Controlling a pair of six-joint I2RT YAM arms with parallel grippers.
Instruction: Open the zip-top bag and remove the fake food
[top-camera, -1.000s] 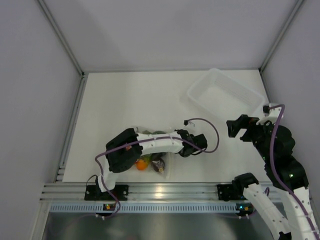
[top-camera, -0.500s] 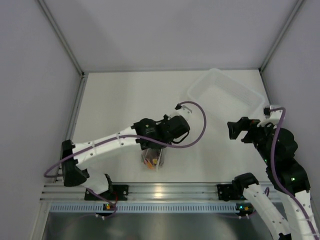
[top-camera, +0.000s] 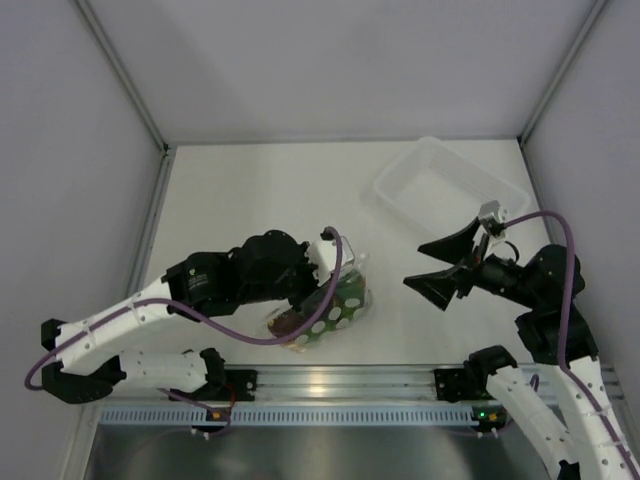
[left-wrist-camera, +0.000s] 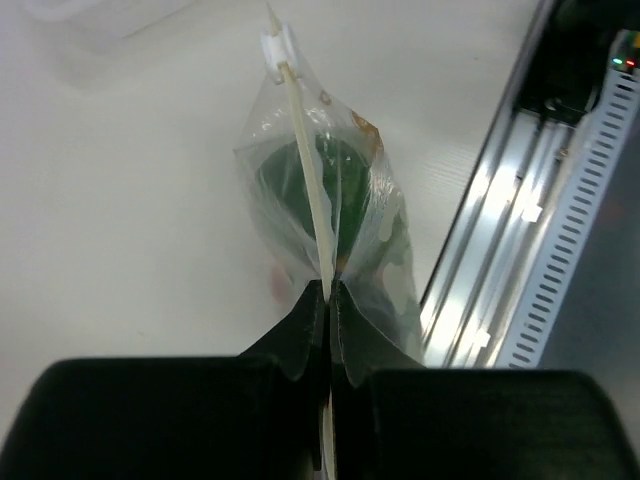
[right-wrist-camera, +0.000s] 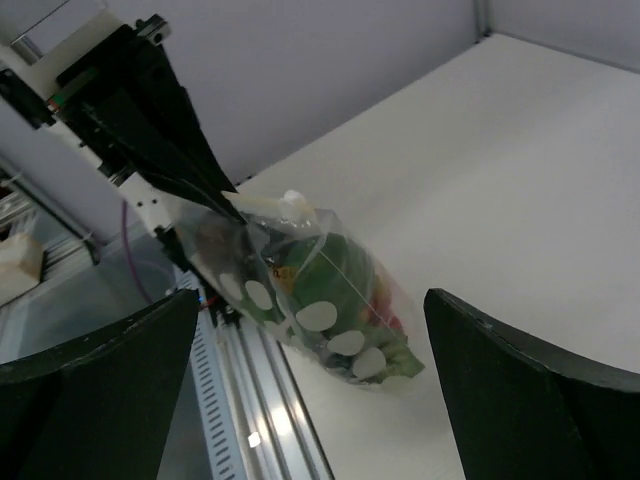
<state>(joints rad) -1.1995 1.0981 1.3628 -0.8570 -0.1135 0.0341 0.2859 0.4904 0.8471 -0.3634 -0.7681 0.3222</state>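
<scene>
- Top external view: the left arm is seen stretched high from its base towards the middle of the white table (top-camera: 250, 200).
- The left gripper (top-camera: 340, 262) is clamped tight on the zip strip of the small clear crinkly plastic zip-top bag (top-camera: 335, 305).
- The bag is hung tilted near the aluminium rail (top-camera: 320, 385); contact with the table cannot be judged.
- Green and dark maroon plastic fake food (top-camera: 300, 320) is seen inside.
- The right arm is bent, and the right gripper (top-camera: 440, 265) is spread wide and empty, aimed at the bag and apart from it.
- A translucent rectangular tub (top-camera: 385, 190) is noted far right.
</scene>
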